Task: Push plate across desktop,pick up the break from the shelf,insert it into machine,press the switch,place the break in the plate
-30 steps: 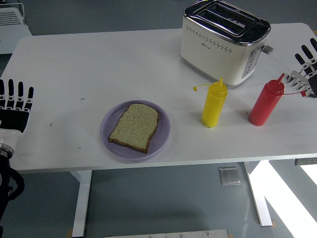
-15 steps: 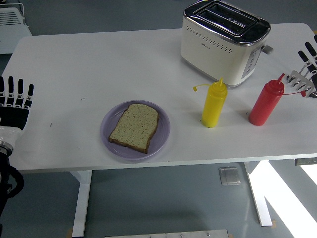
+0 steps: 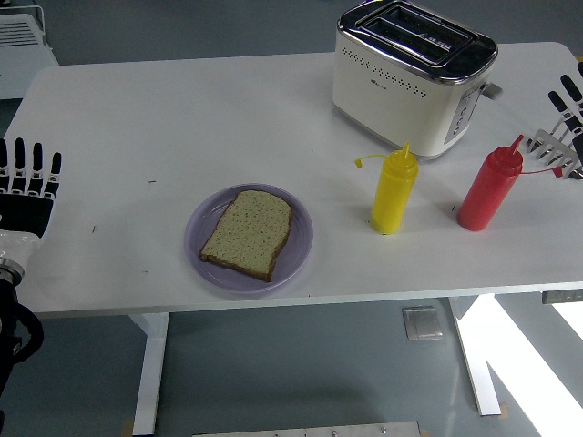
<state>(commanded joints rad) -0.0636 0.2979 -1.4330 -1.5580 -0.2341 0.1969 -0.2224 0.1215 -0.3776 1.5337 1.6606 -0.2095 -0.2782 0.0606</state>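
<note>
A slice of brown bread [image 3: 247,233] lies flat on the lilac plate [image 3: 202,250] near the table's front edge. The cream toaster [image 3: 410,75] stands at the back right, both slots empty, its lever [image 3: 492,90] on the right side. A metal wire rack [image 3: 556,152] sits at the right edge. My left hand [image 3: 27,173] rests at the far left edge, fingers straight and spread, holding nothing. My right hand [image 3: 567,103] shows only at the right edge above the rack, fingers extended and empty.
A yellow squeeze bottle [image 3: 393,190] and a red squeeze bottle [image 3: 489,188] stand in front of the toaster, right of the plate. A white appliance [image 3: 20,41] sits on the floor at top left.
My right hand has stayed about where it was, at the picture's edge. My left hand shifted a little upward. Bread and plate have not moved.
</note>
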